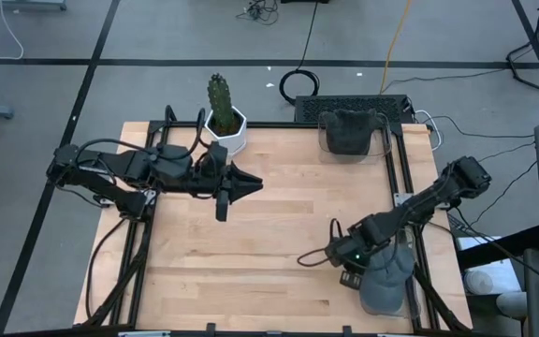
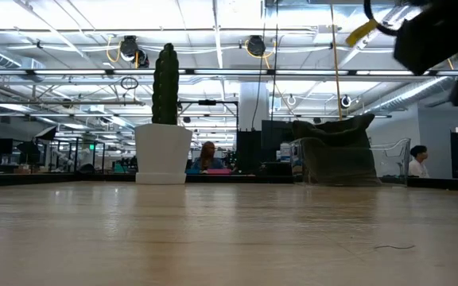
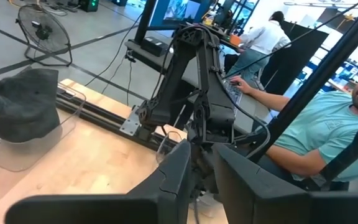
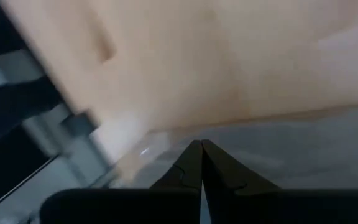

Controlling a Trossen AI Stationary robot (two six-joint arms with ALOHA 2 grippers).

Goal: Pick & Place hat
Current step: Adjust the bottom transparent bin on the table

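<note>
A grey hat (image 1: 388,281) lies at the table's near right corner, partly over the frame rail. My right gripper (image 1: 352,267) is low beside its left edge; in the right wrist view the shut fingers (image 4: 201,149) meet over the hat's grey surface (image 4: 303,149). A second, dark hat (image 1: 348,129) sits on a clear stand at the far edge and also shows in the low view (image 2: 336,143) and the left wrist view (image 3: 17,109). My left gripper (image 1: 251,183) hovers over the table's left half, pointing right, with a narrow gap between its fingers (image 3: 204,180). My right gripper is shut at the grey hat's edge (image 4: 166,146), next to the bare wood, coming from above at a slant. The view is blurred, so which part or how many layers it has cannot be told. The hat's body lies on the table corner.
A cactus in a white pot (image 1: 223,117) stands at the far edge, left of the middle. Black frame rails (image 1: 405,178) run along the table's sides. A thin cable (image 1: 312,255) loops out from the right gripper. People sit beyond the table's right side (image 3: 328,124).
</note>
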